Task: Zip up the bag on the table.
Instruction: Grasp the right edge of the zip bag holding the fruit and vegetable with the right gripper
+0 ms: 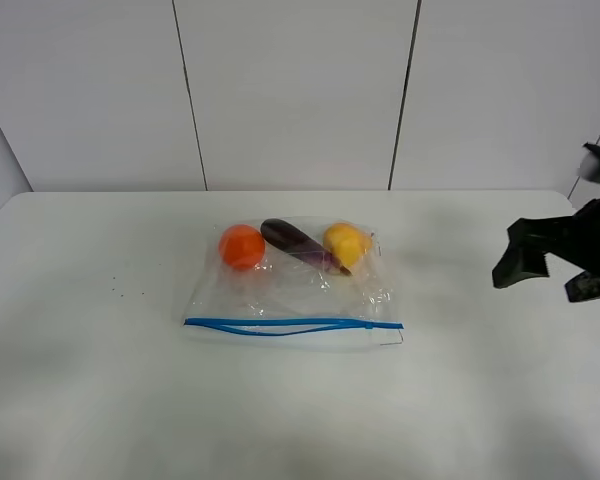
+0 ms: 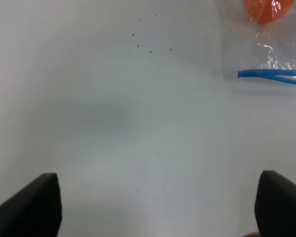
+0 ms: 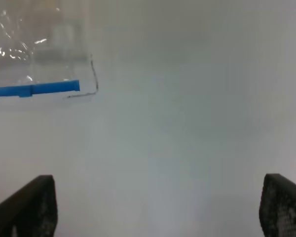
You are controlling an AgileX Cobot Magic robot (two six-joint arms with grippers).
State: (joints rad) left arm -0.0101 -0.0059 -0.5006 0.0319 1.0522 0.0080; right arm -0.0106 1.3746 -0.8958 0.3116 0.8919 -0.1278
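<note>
Bag [image 1: 280, 296] lies flat, blue zipper [image 1: 292, 324] ahead of my left gripper [image 2: 158, 177] and right gripper [image 3: 158, 178], both spread wide, ready to pinch it.

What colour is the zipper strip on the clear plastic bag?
The zipper strip is blue; best in exterior high.

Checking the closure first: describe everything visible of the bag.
The bag is clear, crinkly plastic lying flat on the white table. Its blue zipper strip runs along the near edge, the two tracks parting in places, so it looks unsealed. Inside sit an orange item, a dark purple one and a yellow one. Only the table touches it.
</note>
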